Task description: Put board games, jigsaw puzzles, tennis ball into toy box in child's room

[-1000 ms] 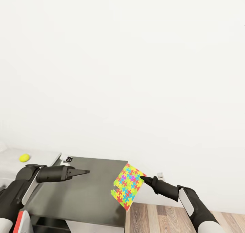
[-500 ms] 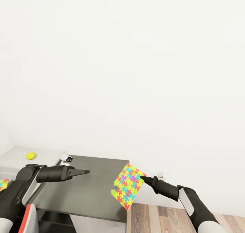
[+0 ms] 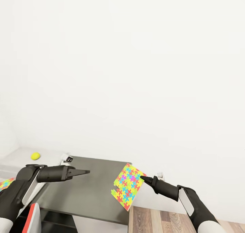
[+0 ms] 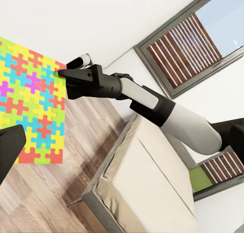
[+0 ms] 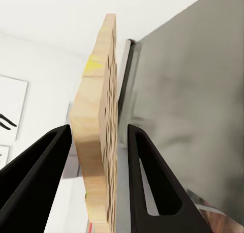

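Note:
My right gripper (image 3: pixel 142 178) is shut on a jigsaw puzzle (image 3: pixel 127 186), a bright multicoloured square held tilted in the air over the right end of the dark grey table section (image 3: pixel 85 192). In the right wrist view the puzzle's edge (image 5: pixel 99 131) sits between both fingers. My left gripper (image 3: pixel 86 172) hovers over the dark section, pointing at the puzzle, open and empty. A yellow tennis ball (image 3: pixel 35 156) lies on the pale grey table (image 3: pixel 20 153) at the far left. A second jigsaw puzzle (image 3: pixel 6 183) peeks in at the left edge. The toy box and board games are out of view.
A white wall rises behind the table. Wood-plank floor (image 3: pixel 160 221) lies to the table's right. In the left wrist view the bed (image 4: pixel 147 187) with its beige mattress stands behind my right arm (image 4: pixel 152 98), under a dark-framed window (image 4: pixel 188 45). A small white object (image 3: pixel 67 158) sits on my left gripper.
The head view has shifted, so the table, tennis ball and second puzzle slid right and up in the picture. Both arms and the held puzzle keep their places.

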